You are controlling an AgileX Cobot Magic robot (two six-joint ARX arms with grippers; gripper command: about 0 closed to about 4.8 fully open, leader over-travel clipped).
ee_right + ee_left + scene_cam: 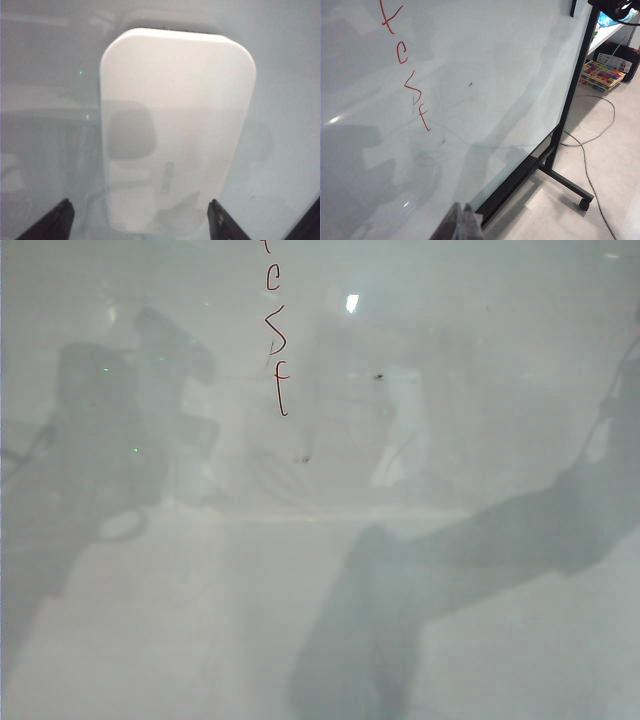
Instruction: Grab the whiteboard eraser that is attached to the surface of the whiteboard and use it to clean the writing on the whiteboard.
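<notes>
Approach step: the right end effector [140, 220], jaws spread and empty, straddles the whiteboard eraser [177, 125] stuck to the whiteboard [495, 65]. Next: clamp and carry to the writing [407, 70]. Left end effector [462, 222] idles, apparently clenched, empty.

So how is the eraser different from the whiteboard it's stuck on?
The whiteboard eraser is a small rounded block; the whiteboard is a huge flat sheet. The eraser looks plain white, while the whiteboard carries red writing and smudges. The eraser sits between the right hand's open fingers, not yet gripped. Both are pale and glossy.
</notes>
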